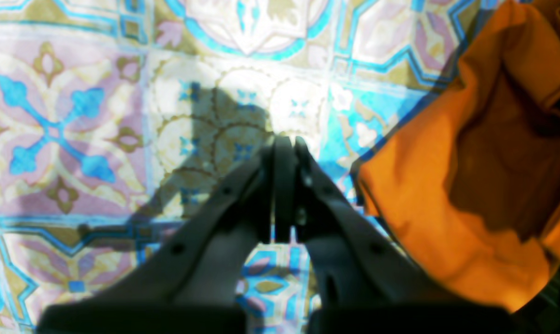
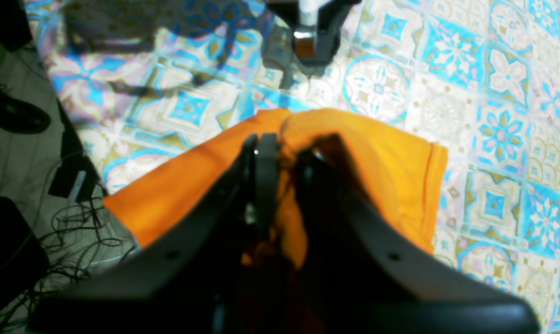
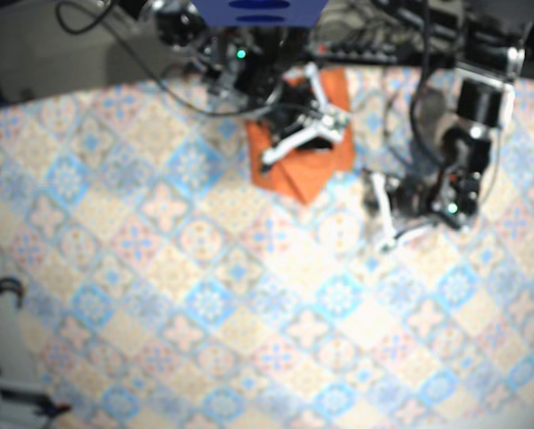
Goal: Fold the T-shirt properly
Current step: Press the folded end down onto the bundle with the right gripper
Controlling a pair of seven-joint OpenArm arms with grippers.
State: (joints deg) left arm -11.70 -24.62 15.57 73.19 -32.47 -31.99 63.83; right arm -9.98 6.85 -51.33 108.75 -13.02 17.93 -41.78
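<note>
The base view shows the orange T-shirt [image 3: 296,179] lying close to the far edge of the table [image 3: 204,304], about midway along it. It is already drawn in to a small, roughly square bundle rather than spread out flat. The right arm is reaching over it, while the left arm sits just beside it on the patterned cloth. From the right wrist camera, the right gripper [image 2: 284,153] has its fingers [image 2: 266,157] pinched on a bunched ridge of the shirt's fabric. Cloth is puckered up between them, and one hemmed edge lies smooth on the table to the side. One corner of the shirt runs out to the table's edge, where the floor and loose cables [image 2: 75,232] show below. From the left wrist camera, the left gripper [image 1: 284,141] is near the table top with its fingers [image 1: 280,185] pressed together and nothing between them. The shirt is just to one side and they are not touching it. To my eye most of the folding is done, since no sleeves or long body are left lying out. The bundle looks rumpled, though, with shadowed hollows and a raised lip instead of flat layers. I would judge that what is left is to lay this gathered flap down, let go, and square or smooth the stack.
</note>
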